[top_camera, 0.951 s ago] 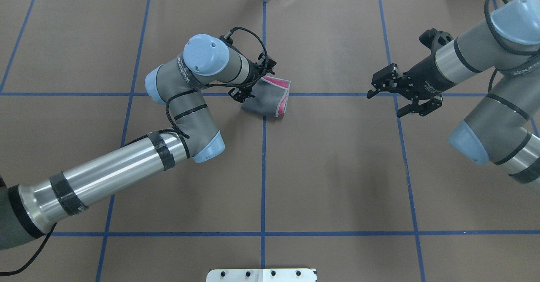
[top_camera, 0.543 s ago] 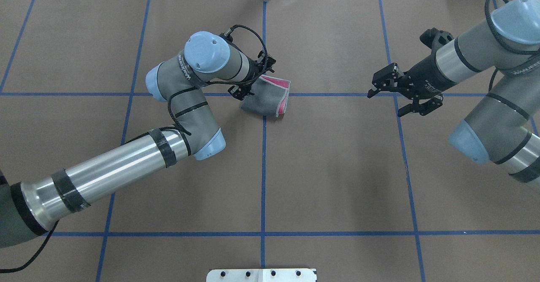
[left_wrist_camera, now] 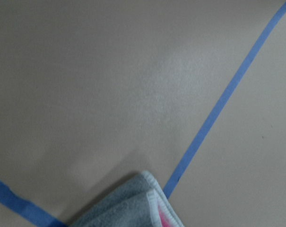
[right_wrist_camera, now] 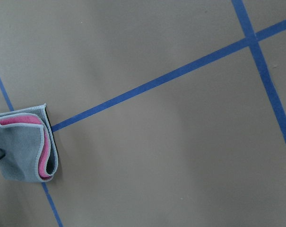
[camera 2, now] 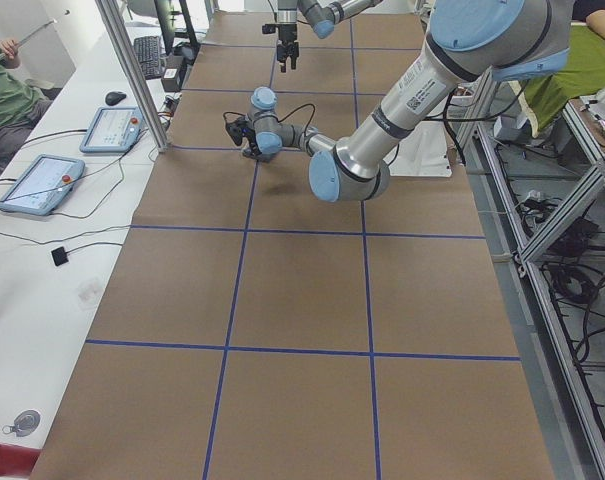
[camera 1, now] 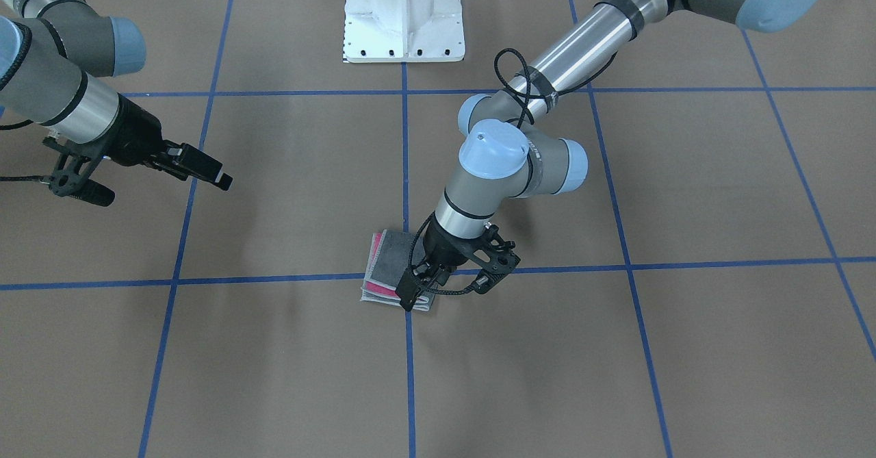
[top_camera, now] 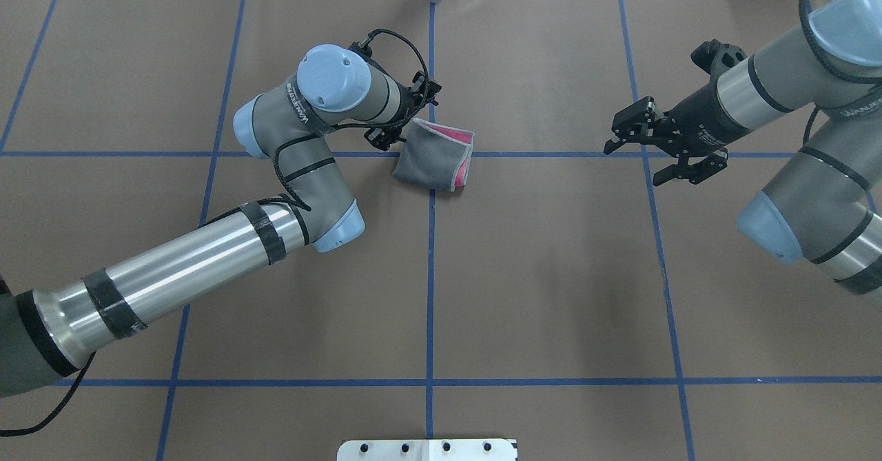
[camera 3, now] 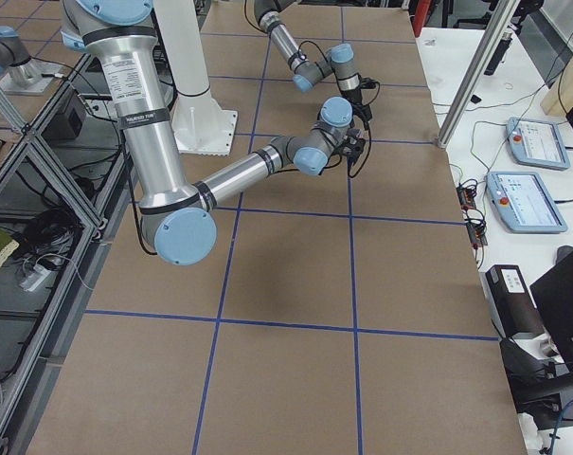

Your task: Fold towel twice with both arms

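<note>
Left black two-finger tool (top_camera: 403, 118), jaws apart, hangs beside the small pink-and-grey terry towel (top_camera: 431, 161), lying quartered on the brown surface (top_camera: 551, 275); right tool (top_camera: 630, 165) gapes, well apart. Both folds look done; only retreat seems left.

You work over brown paper (top_camera: 551, 275) that covers the table, ruled into large squares by blue tape lines (top_camera: 430, 275). Along its far edge runs a white bench (camera 2: 42, 250). On it lie a near tablet (camera 2: 37, 185), a farther tablet (camera 2: 112, 128), a black mouse (camera 2: 115, 97) and a keyboard (camera 2: 148, 57).
</note>
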`<state>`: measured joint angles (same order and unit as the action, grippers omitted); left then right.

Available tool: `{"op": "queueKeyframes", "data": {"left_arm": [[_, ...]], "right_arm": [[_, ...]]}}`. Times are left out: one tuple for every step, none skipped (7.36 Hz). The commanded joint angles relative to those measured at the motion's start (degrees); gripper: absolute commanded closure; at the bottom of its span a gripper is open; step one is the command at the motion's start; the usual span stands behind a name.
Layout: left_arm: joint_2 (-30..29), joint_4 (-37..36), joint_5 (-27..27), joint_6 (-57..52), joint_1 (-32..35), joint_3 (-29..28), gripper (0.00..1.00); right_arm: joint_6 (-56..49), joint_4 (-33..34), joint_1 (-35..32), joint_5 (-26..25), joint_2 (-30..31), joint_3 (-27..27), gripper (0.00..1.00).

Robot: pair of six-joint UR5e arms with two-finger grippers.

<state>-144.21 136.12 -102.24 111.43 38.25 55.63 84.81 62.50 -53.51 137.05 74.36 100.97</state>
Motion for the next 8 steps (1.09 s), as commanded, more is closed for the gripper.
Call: {"op": "queueKeyframes", "data": {"left_arm": [[0.1, -0.2, -0.2, -4.9, 3.6, -0.2, 0.06], [0.4, -0.4, -2.0, -8.7, 6.5, -0.2, 0.02], [1.6, -1.4, -6.1, -13.0, 9.9, 0.3, 0.01], [5.4, -2.4, -11.3, -18.4, 13.6, 2.6, 0.01], [10.5, -2.4, -14.1, -25.9, 17.0, 7.2, 0.01], [15.3, -2.5, -17.9, -34.3, 20.9, 9.6, 0.01], [18.4, -4.2, -20.0, -39.9, 25.0, 10.5, 0.01], [22.0, -7.6, -20.4, -50.8, 28.4, 12.6, 0.01]], "right_arm": [[0.0, 0.4, -1.2, -0.2, -0.3, -0.1, 0.00], [-0.4, 0.1, -1.2, -0.9, -0.4, 0.0, 0.00], [-3.6, 0.5, -2.2, -2.0, -0.4, -0.2, 0.00], [-7.0, 0.8, -4.7, -2.0, -0.2, -2.1, 0.00], [-12.2, 0.8, -6.7, -2.2, 0.1, -4.3, 0.00], [-16.7, -0.1, -7.1, -5.4, 0.0, -4.7, 0.00], [-17.9, -0.1, -6.3, -10.0, -0.4, -5.6, 0.00], [-22.4, -0.1, -6.6, -11.6, 0.1, -6.7, 0.00]]}}
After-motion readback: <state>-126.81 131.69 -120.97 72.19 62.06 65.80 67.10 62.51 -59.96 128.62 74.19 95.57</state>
